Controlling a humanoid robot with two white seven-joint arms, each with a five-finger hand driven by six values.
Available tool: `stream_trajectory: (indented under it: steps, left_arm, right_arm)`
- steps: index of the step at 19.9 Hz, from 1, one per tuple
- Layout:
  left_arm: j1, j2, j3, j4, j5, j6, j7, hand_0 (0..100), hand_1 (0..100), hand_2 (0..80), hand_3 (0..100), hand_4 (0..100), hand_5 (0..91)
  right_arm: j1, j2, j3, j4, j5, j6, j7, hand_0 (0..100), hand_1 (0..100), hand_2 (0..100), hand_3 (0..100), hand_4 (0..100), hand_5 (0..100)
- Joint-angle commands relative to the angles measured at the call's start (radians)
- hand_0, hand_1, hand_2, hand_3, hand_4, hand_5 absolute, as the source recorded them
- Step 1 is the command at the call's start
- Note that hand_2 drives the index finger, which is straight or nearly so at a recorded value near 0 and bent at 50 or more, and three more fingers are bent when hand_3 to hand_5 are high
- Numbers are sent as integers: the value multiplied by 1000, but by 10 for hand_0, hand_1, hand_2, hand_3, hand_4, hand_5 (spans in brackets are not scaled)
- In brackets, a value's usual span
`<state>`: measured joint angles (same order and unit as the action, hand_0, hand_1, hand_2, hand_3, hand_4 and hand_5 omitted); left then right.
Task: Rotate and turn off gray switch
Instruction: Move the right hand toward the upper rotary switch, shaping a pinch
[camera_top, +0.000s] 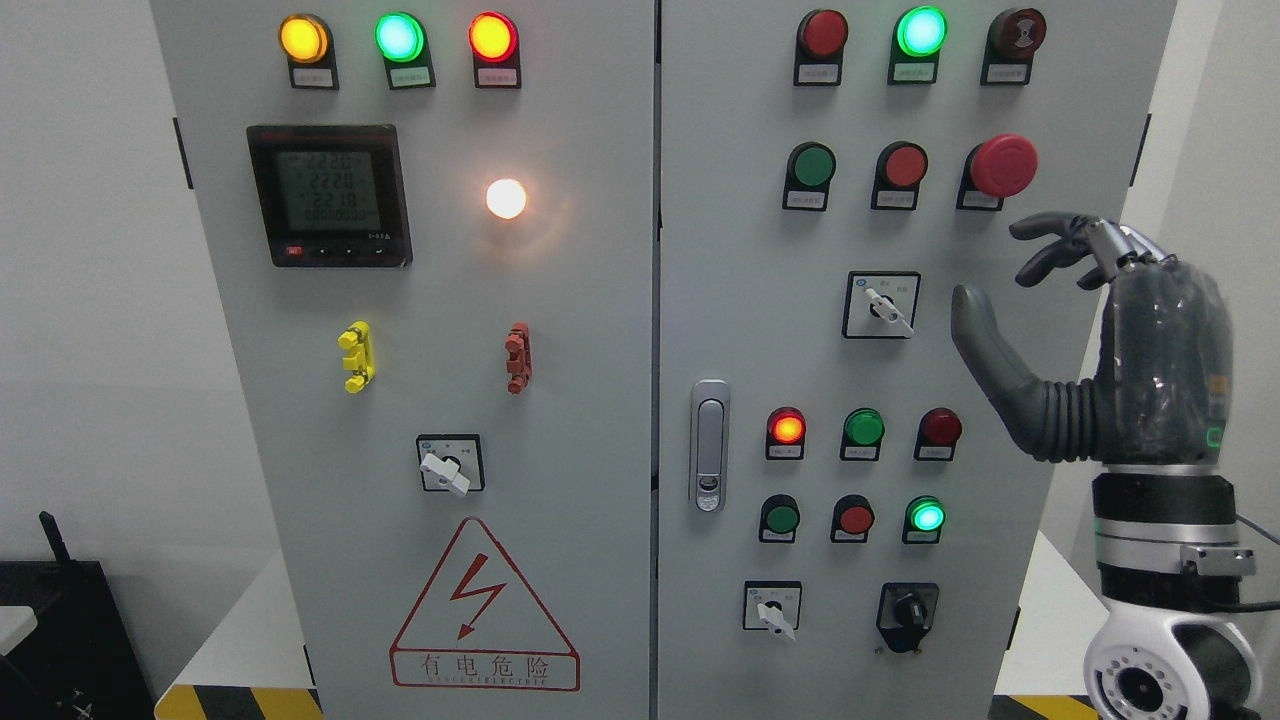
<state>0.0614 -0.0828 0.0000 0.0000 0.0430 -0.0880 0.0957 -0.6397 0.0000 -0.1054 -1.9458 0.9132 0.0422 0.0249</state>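
A grey rotary switch (886, 308) sits on a white square plate in the middle of the right cabinet door, its lever pointing down and to the right. My right hand (1000, 285) is raised just to the right of it, apart from it. The hand is open with nothing in it: the thumb (985, 350) points up toward the switch and the fingers (1060, 245) are spread and loosely bent. Two similar grey switches are lower on the panel, one on the left door (446, 467) and one on the right door (774, 610). My left arm does not show.
A red mushroom stop button (1003, 165) juts out just above my hand. Rows of lit and unlit lamps and push buttons surround the switch. A black knob (908, 610), a door handle (709, 445) and a meter (329, 195) are also on the cabinet.
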Motion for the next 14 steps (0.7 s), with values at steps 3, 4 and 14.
stream_trajectory:
  steps: [3,4,14]
  left_arm:
    - [0,0,-2,14,0,1,-2,120,389,0,0,0,0]
    - [0,0,-2,14,0,1,-4,120,389,0,0,0,0]
    - [0,0,-2,14,0,1,-2,120,389,0,0,0,0]
  right_arm:
    - [6,26,62,22,26,60,1,131,287,535,904,912,1000]
    - [5,26,67,22,27,77,1,123,289,548,907,913,1000]
    - [3,28,131,33,93,218,0,56,305,590,922,919,1000]
